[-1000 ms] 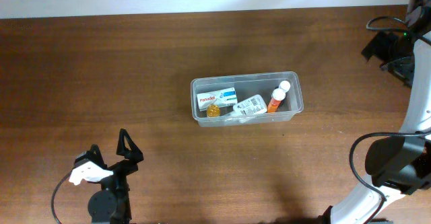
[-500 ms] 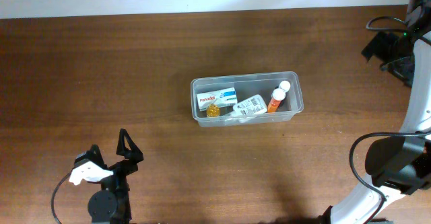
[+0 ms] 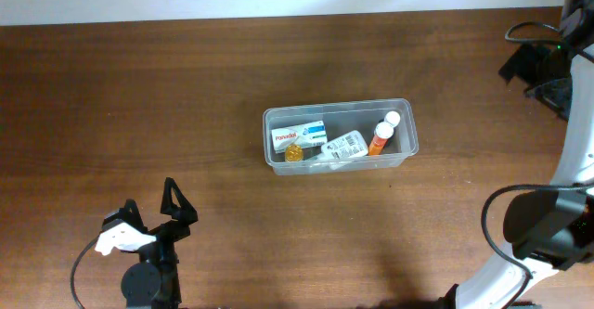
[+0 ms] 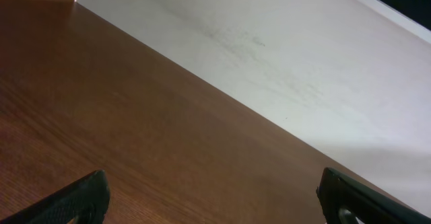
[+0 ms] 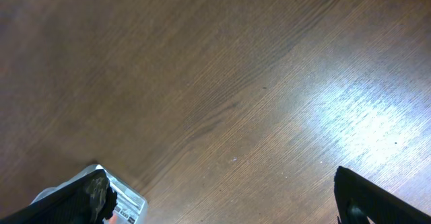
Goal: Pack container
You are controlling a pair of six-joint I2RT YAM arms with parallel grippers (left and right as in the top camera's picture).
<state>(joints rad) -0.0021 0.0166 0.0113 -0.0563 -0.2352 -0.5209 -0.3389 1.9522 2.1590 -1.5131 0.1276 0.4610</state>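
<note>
The clear plastic container (image 3: 340,105) stands at the middle of the table in the overhead view. Inside lie a white Panadol box (image 3: 297,135), a small gold-capped item (image 3: 293,152), a white labelled bottle (image 3: 345,146) and an orange bottle with a white cap (image 3: 381,136). My left gripper (image 3: 178,200) is at the front left, far from the container, open and empty (image 4: 215,197) over bare wood. My right gripper (image 3: 527,68) is at the far right edge, open and empty (image 5: 222,197). A corner of the container (image 5: 128,204) shows beside its left finger.
The table is dark brown wood (image 3: 139,96). A white wall (image 4: 283,56) runs along its far edge. Black cables and the white right arm (image 3: 580,142) occupy the right side.
</note>
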